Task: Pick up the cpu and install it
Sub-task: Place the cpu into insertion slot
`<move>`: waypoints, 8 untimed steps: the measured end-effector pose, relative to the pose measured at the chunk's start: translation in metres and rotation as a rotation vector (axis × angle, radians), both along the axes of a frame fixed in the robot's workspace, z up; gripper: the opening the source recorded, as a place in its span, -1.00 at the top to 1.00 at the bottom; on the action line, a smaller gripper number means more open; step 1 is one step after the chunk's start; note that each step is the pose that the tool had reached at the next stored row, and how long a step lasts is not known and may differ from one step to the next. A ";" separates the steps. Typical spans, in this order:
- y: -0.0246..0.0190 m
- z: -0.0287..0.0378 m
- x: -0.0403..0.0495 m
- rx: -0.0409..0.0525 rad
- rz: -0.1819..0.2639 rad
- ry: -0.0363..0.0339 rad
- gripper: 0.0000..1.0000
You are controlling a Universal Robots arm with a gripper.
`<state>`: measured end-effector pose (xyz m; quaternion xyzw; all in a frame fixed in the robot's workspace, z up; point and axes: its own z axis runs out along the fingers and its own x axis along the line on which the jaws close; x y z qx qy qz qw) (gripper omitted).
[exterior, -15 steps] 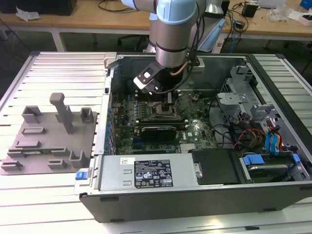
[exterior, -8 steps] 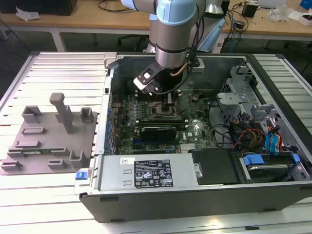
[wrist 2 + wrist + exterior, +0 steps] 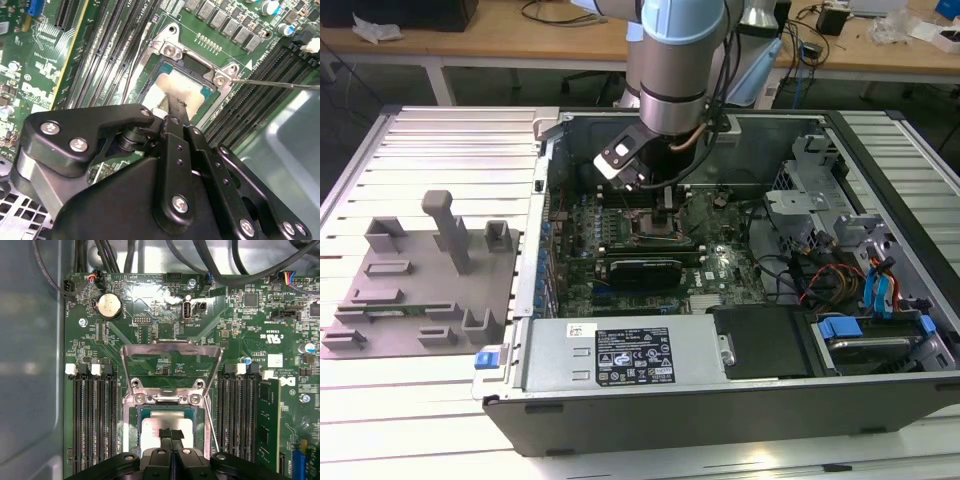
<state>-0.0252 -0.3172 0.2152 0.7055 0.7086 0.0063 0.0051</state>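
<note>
At the exterior view's left, a grey fixture plate (image 3: 415,290) with upright pegs lies on the ribbed metal table (image 3: 450,400). Just beside its near corner a blue tab (image 3: 490,357) sticks out of the open computer case (image 3: 720,410). Along the case's near wall runs the power supply (image 3: 550,360), carrying 1 small white label (image 3: 582,330) and 1 large black label (image 3: 633,357) with white print too fine to make out.

Further toward the middle, the robot arm (image 3: 675,60) reaches down into the case and holds the gripper (image 3: 667,205) over the green motherboard (image 3: 620,235). The cpu (image 3: 150,432) lies flat in the socket (image 3: 170,399), with the load plate (image 3: 170,346) swung up and the thin lever (image 3: 212,430) standing free. The gripper's 2 fingers (image 3: 165,435) are drawn together with only a thin seam between them, and they sit on the middle of the cpu's pale top rather than around its edges. The second wrist view shows 1 fingertip (image 3: 176,104) meeting the cpu (image 3: 175,85).

Black memory slots (image 3: 92,420) flank the socket. A coin battery (image 3: 109,306) and a white sticker (image 3: 274,360) sit on the board among white lettering.

At the exterior view's right stands a drive bay (image 3: 810,190) with blue clips (image 3: 840,325)
</note>
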 end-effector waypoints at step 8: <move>0.0001 0.0367 0.0000 -0.0009 0.000 0.0001 0.79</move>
